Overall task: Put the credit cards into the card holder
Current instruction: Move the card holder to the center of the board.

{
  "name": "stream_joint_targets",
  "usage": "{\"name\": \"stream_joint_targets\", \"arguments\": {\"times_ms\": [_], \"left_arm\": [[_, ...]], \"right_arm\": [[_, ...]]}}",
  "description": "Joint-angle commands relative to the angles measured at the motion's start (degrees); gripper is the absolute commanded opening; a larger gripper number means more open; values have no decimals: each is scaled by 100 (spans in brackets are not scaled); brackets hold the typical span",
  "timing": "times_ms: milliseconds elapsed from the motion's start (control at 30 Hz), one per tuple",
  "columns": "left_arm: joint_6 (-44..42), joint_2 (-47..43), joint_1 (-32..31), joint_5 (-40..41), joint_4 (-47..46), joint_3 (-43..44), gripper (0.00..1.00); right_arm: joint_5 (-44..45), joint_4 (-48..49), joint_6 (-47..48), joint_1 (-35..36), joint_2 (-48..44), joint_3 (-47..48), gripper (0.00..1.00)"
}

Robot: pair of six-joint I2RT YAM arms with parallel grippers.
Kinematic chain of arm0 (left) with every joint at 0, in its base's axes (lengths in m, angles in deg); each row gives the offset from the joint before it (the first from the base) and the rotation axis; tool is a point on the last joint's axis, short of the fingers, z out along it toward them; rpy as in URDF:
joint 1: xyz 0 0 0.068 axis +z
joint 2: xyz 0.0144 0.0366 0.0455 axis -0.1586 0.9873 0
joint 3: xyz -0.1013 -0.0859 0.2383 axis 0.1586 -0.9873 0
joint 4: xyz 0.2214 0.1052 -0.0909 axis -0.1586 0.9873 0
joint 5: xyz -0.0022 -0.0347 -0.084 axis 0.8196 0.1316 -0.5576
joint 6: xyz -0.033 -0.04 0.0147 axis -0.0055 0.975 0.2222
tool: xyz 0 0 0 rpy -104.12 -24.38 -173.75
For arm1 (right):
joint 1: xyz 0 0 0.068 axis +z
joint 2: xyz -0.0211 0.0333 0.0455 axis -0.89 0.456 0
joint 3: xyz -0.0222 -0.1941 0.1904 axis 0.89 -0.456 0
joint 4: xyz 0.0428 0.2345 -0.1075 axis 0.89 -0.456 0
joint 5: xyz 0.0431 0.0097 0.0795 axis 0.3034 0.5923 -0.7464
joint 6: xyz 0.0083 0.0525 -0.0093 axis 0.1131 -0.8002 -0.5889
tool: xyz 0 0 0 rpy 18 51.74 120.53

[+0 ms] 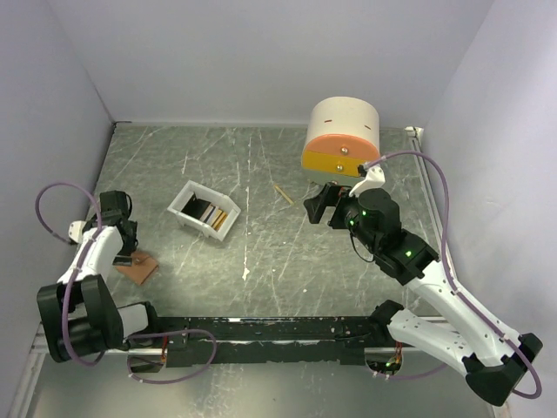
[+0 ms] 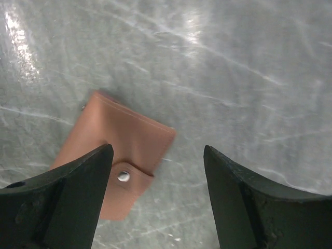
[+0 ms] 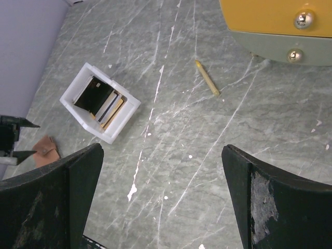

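The salmon-pink card holder (image 1: pixel 137 267) lies closed and flat on the table at the left; it also shows in the left wrist view (image 2: pixel 122 150) with its snap button (image 2: pixel 123 176), and small in the right wrist view (image 3: pixel 45 150). My left gripper (image 2: pixel 158 155) is open just above it, the left finger over its edge, the holder not between the jaws. The credit cards (image 1: pixel 211 213), black, grey and gold, stand in the white tray (image 1: pixel 187 198); they also show in the right wrist view (image 3: pixel 104 101). My right gripper (image 3: pixel 161 150) is open and empty above bare table near the drawer box.
The round cream, orange and yellow drawer box (image 1: pixel 341 139) stands at the back right, its knobs (image 3: pixel 302 19) close to my right gripper. A thin wooden stick (image 1: pixel 283 193) lies between tray and box. Walls close in the table on the left, back and right.
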Motion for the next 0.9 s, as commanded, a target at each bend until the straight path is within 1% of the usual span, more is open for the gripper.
{"name": "stream_joint_targets", "arguments": {"times_ms": [0, 100, 267, 333, 467, 600, 667, 867], "left_arm": [[45, 409, 354, -701, -464, -274, 81], [26, 840, 443, -904, -375, -165, 82], [-151, 1450, 436, -1226, -103, 80, 88], [-175, 1531, 384, -1429, -83, -27, 89], [-155, 1285, 142, -1627, -99, -367, 89], [115, 930, -385, -1609, 69, -570, 89], [294, 842, -697, -1756, 193, -624, 90], [1078, 519, -1964, -2106, 408, -782, 90]], "right_arm": [[-90, 2, 7, -42, -66, -10, 100], [-52, -38, 1, -37, -79, -3, 100], [31, -6, 26, -42, -162, -114, 100], [53, 47, 21, -42, -192, -178, 100], [105, 34, 18, -45, -191, -165, 100], [213, -8, 51, -44, -174, -155, 100], [297, -31, 71, -41, -145, -161, 100], [515, -227, 14, -37, -22, -59, 100]]}}
